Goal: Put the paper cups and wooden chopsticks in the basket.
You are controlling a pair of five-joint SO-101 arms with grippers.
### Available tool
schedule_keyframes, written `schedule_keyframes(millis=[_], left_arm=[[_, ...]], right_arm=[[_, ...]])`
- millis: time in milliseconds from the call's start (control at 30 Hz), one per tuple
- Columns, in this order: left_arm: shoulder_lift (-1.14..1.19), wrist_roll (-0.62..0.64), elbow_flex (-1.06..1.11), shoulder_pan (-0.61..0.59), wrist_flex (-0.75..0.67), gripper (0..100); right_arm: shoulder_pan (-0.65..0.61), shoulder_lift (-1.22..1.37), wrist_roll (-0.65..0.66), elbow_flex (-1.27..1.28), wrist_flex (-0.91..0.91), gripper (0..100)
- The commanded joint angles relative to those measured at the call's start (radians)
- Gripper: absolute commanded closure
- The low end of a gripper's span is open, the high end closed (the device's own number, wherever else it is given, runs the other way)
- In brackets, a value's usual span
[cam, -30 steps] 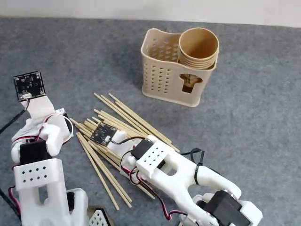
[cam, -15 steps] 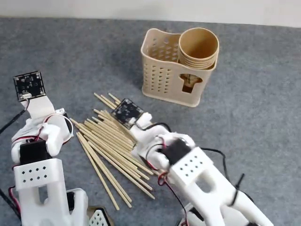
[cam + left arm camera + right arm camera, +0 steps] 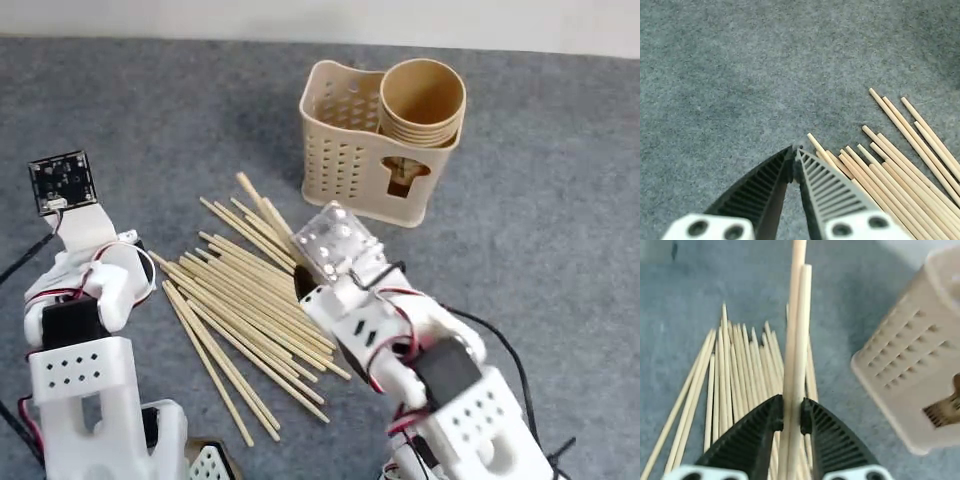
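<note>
Right gripper [image 3: 791, 415] clamped on two chopsticks [image 3: 799, 330], held over the loose chopstick pile [image 3: 240, 300] on the grey table [image 3: 560, 200], basket [image 3: 345, 160] just beyond, paper cups [image 3: 422, 100] stacked in its right end, left gripper [image 3: 795, 162] closed on nothing at the pile's left edge.

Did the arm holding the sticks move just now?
Yes. The right gripper, shut on two chopsticks, has moved toward the basket in the high view.

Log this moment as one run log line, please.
right gripper: shut on two chopsticks, over chopstick pile | left gripper: shut, empty, at pile's edge | paper cups: stacked in basket
</note>
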Motion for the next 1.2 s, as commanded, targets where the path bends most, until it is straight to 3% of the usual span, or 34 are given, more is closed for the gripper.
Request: schedule_keyframes(millis=[0, 733, 967, 1167], left_arm=[[-0.021, 0.012, 0.007, -0.008, -0.021, 97], [-0.021, 0.011, 0.019, -0.008, -0.038, 97], [-0.021, 0.011, 0.019, -0.008, -0.038, 97], [-0.021, 0.009, 0.019, -0.008, -0.038, 97]], right_arm=[[0.013, -0.097, 0.006, -0.007, -0.093, 99.4], [0.015, -0.105, 0.014, -0.012, -0.834, 99.4], [0.182, 0.081, 0.008, -0.019, -1.035, 99.4], [0.248, 0.266, 0.006, -0.019, -1.299, 99.4]])
